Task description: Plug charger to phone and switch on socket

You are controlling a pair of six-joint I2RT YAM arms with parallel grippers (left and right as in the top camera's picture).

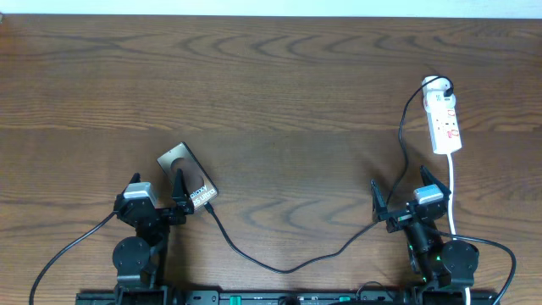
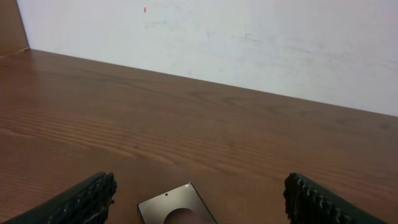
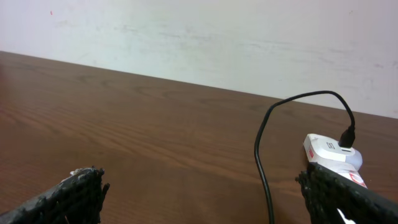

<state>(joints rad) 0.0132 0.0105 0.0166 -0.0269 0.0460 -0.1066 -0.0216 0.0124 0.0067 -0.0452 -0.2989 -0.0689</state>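
Left claw (image 2: 200,185) is wide and empty, with the phone (image 1: 186,174) flat on the surface (image 1: 279,102) just below it. Right claw (image 3: 200,182) is wide too, and the socket (image 1: 445,119) is ahead of it. The charger (image 1: 279,268) seems light and floppy. I would pinch it just behind the tip, beside the phone.

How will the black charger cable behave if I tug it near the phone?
Probably floppy: the charger lies in a slack loop across the table, so it would likely bend rather than push. Its far end sits at the socket, so a hard pull may drag that. The phone looks thin and glossy, so it might slide along.
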